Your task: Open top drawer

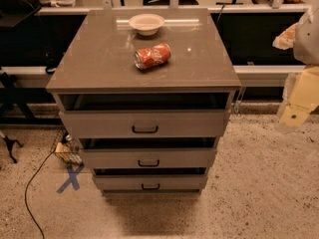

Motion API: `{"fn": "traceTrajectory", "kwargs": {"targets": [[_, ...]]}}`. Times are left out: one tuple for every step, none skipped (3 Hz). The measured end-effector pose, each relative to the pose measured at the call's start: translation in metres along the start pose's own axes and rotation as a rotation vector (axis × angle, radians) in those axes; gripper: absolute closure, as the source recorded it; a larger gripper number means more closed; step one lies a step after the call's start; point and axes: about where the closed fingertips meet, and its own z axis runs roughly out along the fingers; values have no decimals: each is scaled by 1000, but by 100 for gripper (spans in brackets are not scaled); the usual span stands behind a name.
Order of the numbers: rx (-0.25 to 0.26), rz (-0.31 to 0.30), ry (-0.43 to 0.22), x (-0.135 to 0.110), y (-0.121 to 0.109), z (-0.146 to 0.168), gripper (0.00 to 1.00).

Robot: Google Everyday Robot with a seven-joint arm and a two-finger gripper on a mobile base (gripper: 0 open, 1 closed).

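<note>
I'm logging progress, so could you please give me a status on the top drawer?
Gripper at right edge, apart from cabinet. Top drawer partly open, handle free. Nothing blocking its front.

Pincer [298,104] hangs at right, apart from the slightly open top drawer [144,124].

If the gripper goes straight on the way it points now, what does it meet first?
Likely the floor. The gripper, at the right edge beside the cabinet, seems to point down and slightly left, missing the top drawer; depth is unclear.
</note>
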Motion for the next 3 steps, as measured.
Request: {"fn": "traceTrajectory", "kwargs": {"targets": [[0,0,0,0,0,0,0],[-43,8,-45,5,3,20,0],[-136,37,-139,18,8,72,0]]}}
